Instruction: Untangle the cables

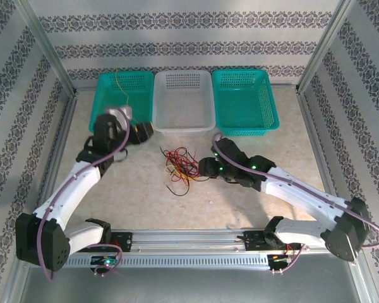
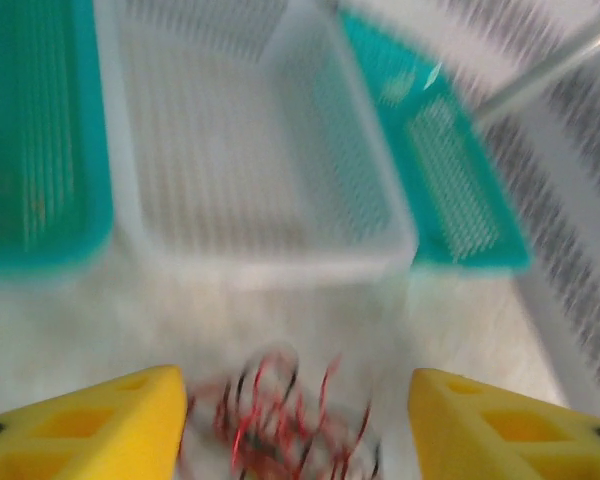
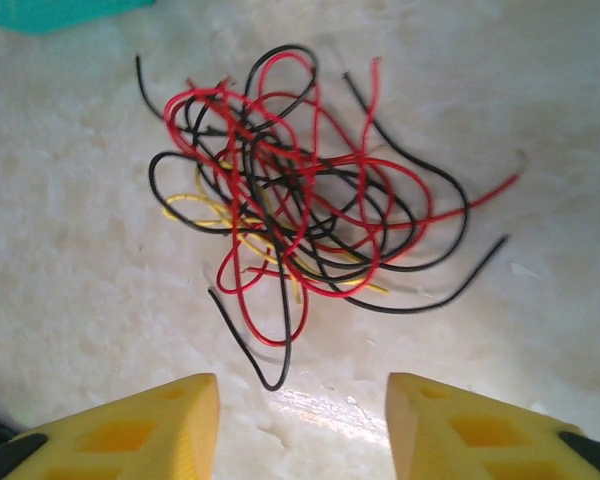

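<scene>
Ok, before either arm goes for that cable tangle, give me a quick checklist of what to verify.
1. Right jaws apart, nothing between them: ok.
2. Left jaws apart, nothing between them: ok, though that wrist view is blurred.
3. Cable tangle lying on the table ahead of the right jaws: ok.
4. Colours separated from one another: not ok, all knotted together.
5. Loose black end sticking out toward the right jaws: ok.
6. Tangle lying apart from the white basket: ok.
</scene>
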